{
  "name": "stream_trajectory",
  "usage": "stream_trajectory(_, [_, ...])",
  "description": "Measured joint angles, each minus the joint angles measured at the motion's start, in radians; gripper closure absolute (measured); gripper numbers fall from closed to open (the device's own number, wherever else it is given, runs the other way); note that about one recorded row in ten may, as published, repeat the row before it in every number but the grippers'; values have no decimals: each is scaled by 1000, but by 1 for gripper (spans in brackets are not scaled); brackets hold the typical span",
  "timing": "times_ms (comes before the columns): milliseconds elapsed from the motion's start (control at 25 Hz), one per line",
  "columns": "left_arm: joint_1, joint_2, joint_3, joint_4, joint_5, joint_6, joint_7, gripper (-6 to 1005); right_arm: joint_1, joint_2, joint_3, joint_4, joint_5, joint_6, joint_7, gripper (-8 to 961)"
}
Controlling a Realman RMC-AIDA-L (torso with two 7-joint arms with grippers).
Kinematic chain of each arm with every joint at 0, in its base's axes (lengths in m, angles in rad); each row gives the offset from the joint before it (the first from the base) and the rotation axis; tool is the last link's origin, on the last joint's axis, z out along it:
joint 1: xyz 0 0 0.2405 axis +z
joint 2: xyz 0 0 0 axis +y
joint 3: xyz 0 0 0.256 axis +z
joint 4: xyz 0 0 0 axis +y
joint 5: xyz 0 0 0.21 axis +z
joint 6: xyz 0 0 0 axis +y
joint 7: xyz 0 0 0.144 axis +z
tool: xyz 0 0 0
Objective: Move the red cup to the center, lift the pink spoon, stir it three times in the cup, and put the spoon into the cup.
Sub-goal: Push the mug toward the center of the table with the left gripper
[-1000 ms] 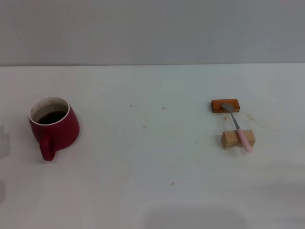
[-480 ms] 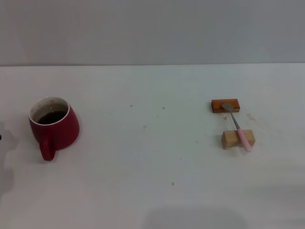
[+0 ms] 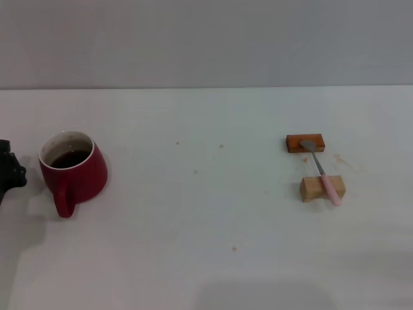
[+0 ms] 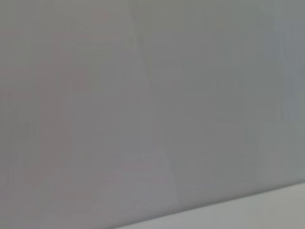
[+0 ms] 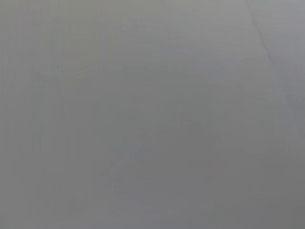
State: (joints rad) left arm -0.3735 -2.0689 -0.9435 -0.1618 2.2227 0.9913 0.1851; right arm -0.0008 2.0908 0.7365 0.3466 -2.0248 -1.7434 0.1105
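A: Item one, the red cup (image 3: 73, 171)?
B: Upright near the left edge of the white table (image 3: 206, 245), dark liquid inside, loop handle pointing toward the near edge.

A: Item two, the pink spoon (image 3: 321, 172)?
B: Right part of the table, well apart from the cup. Long axis runs roughly far to near: metal bowl on the orange-brown block (image 3: 305, 143) at the far end, pink handle across the pale wooden block (image 3: 321, 188) nearer the front, tilted slightly rightward.

A: Grippers?
B: Left gripper (image 3: 9, 170): a dark part shows at the left edge, just beside the cup, apart from it; how its fingers stand, cannot tell. Right gripper: not seen.

A: Surface and room?
B: White tabletop with small brown specks; plain grey wall (image 3: 206, 42) behind. Both wrist views show grey only.
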Motion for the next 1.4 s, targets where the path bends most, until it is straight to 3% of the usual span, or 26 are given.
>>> stream_trajectory(560, [-34,2,64,7,4,-52,42,1000,-5,0,-11,2,0,-7,0,196])
stream_trajectory(600, [-48,1,125,-1,12,-67,49,1000,-7,0,-11,2,0,-8,0,196])
stream_trajectory(1400, [-61,-5,232,-46,12,-68,49,1001,-8,0,-13,1,0,-7,0,195])
